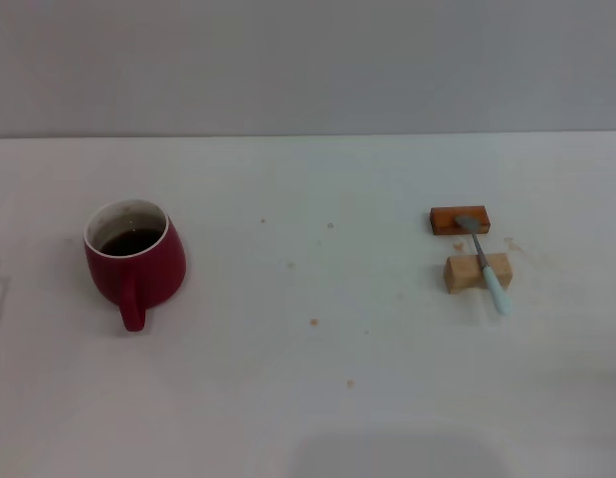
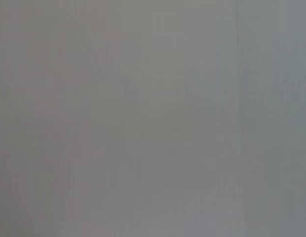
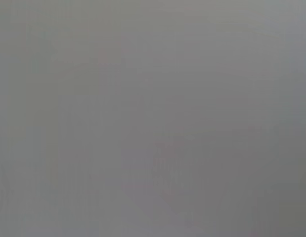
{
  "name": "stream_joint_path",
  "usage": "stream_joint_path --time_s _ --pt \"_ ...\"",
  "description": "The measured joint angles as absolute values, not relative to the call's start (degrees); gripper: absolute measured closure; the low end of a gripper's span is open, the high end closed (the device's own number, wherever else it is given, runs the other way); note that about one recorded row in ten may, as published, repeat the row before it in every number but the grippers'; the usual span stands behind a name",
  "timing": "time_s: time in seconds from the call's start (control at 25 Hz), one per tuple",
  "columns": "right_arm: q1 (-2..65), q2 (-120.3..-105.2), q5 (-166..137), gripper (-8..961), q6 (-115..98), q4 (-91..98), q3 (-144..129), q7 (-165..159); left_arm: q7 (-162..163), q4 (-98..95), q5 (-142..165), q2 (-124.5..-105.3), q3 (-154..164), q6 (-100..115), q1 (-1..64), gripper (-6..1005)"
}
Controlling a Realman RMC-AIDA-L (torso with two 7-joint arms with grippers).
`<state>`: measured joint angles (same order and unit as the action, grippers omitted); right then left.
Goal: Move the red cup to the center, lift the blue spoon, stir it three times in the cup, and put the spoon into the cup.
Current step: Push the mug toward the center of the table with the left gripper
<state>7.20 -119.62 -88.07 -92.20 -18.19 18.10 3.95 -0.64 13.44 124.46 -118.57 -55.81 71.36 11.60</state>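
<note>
Cup (image 1: 134, 257): sitting far left of the spoon, handle toward me.
Spoon (image 1: 484, 263): lying across two blocks (image 1: 477, 271).
Grippers: out of sight, can't tell.

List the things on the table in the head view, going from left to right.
red cup → then the two blocks and the blue spoon lying across them, which overlap too much to order.

No part of the robot's body shows in the head view or either wrist view.
</note>
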Motion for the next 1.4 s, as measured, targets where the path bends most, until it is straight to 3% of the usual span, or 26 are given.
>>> stream_joint_path --time_s 0.64,1.04,1.32,1.4 --pt "7.11 -119.62 -88.07 199 -92.20 -18.75 17.52 3.95 -1.81 13.34 124.97 -118.56 -55.53 71.47 11.70 229" --pt "6.94 -119.62 -88.06 200 -93.10 -18.72 17.40 3.95 -6.61 13.00 125.04 -118.41 -53.47 68.97 14.39 437" --pt "6.85 -119.62 -88.04 199 -93.55 -18.72 17.40 3.95 -11.11 12.55 125.06 -118.41 -52.67 66.77 15.93 643" --pt "6.85 -119.62 -88.03 199 -93.59 -18.72 17.40 3.95 -11.96 12.55 125.07 -118.44 -52.65 65.78 16.31 873"
